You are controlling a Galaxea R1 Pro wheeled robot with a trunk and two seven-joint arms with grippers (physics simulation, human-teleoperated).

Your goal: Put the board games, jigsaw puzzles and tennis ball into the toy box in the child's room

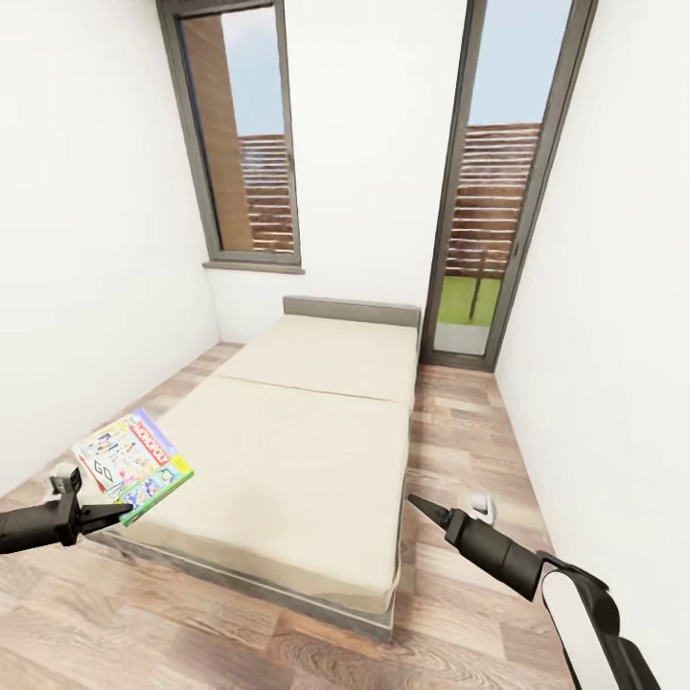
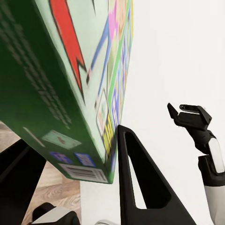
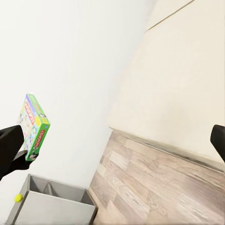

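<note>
A board game (image 1: 134, 463) in a green box with a colourful lid hangs over the bed's near left corner. My left gripper (image 1: 117, 516) is shut on the game's lower edge. In the left wrist view the black fingers (image 2: 136, 187) clamp the board game (image 2: 79, 84) between them. My right gripper (image 1: 422, 505) is open and holds nothing, low beside the bed's right side; this right gripper (image 2: 186, 112) also appears across the bed in the left wrist view. In the right wrist view the board game (image 3: 35, 126) is seen against the white wall. A grey open toy box (image 3: 51, 201) has a yellow-green ball (image 3: 18, 198) at its edge.
A long beige bed (image 1: 307, 450) on a grey frame runs from the near floor to the far wall. White walls close in on both sides. Wooden floor (image 1: 460, 422) runs along the bed's right side toward a glass door (image 1: 479, 240). A small white part of my right arm shows there.
</note>
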